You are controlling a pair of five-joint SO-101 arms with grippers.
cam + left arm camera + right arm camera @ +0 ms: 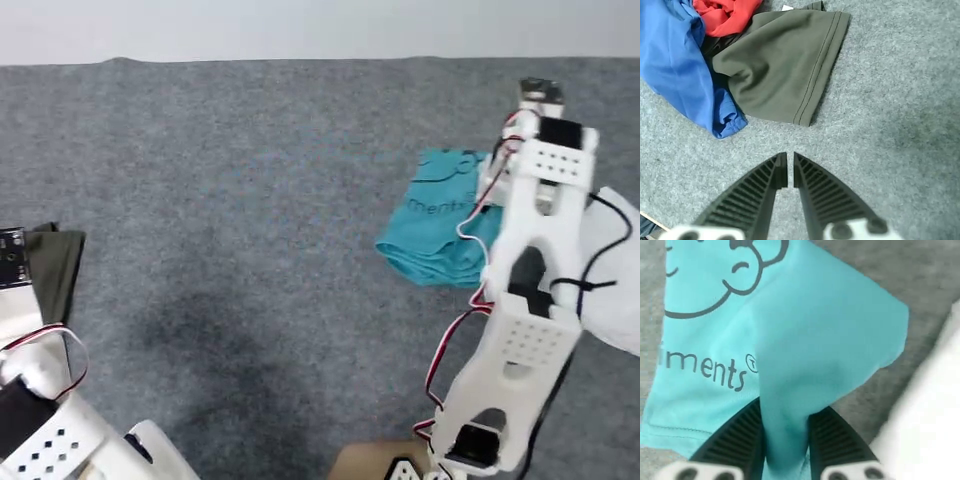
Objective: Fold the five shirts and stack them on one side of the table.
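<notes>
Grey, felt-like carpet covers the surface (250, 180), and at its left edge we find the unfolded heap: a blue shirt (675, 65) of thin, slippery-looking cloth, a crumpled red shirt (727, 15) and an olive shirt (785, 65) with a double-stitched hem, all touching and overlapping. The left pincer (788, 172) hangs just short of that olive hem, its ribbed black jaws drawn together to a hairline slit with nothing between them. Well apart to the right lies the teal shirt (440, 225), a soft printed knit partly folded, its long axis running roughly from the far edge toward the near one. The right pincer (785, 440) is clamped on a raised ridge of this teal cloth, and the bulk of the shirt spreads ahead of the jaws. We judge that the next move turns on this: the pinched fold must travel over the shirt's body, and the right arm is by far the nearer. Just beside it, rightmost, rests a white shirt (625, 310).
</notes>
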